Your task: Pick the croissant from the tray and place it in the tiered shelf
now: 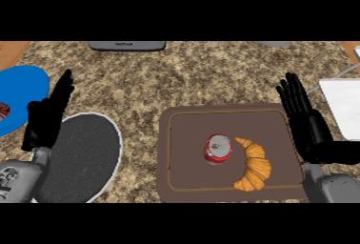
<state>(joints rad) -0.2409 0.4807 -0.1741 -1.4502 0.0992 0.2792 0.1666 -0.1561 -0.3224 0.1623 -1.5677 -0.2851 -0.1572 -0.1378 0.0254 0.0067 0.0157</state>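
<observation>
1. Head view, looking steeply down on your speckled counter (pixel 211 76). You see both forearms entering from the near edge.

2. Your brown tray (pixel 184 157) sits right of centre, near you. Raised rim runs round it.

3. Croissant (pixel 253 164) lies in the tray, right half, curved, long axis running near to far. Its near tip is close to the tray's near rim.

4. Red can (pixel 218 148) stands in the tray just left of the croissant, silver top facing you. The two look to be touching or all but touching; you cannot tell which from this angle.

5. Your right hand (pixel 304 119) shows over the tray's right rim, fingers straight and pointing far, thumb side away from the tray. It has hold of nothing. It is right of the croissant, apart from it.

6. Your left hand (pixel 49 114) shows at the left, fingers straight and pointing far, holding nothing. It overlaps the far left edge of a dark grey plate (pixel 81 159) with a white rim.

7. Blue plate (pixel 21 95) lies at the far left, partly cut by the frame, with a small red-and-white item at its left edge, too cropped to identify.

8. White shelf (pixel 343 109) shows at the right edge, just beyond your right hand. Only part of it is in frame.

9. Dark grey object (pixel 126 45) at the far edge, mostly cut off.
</observation>
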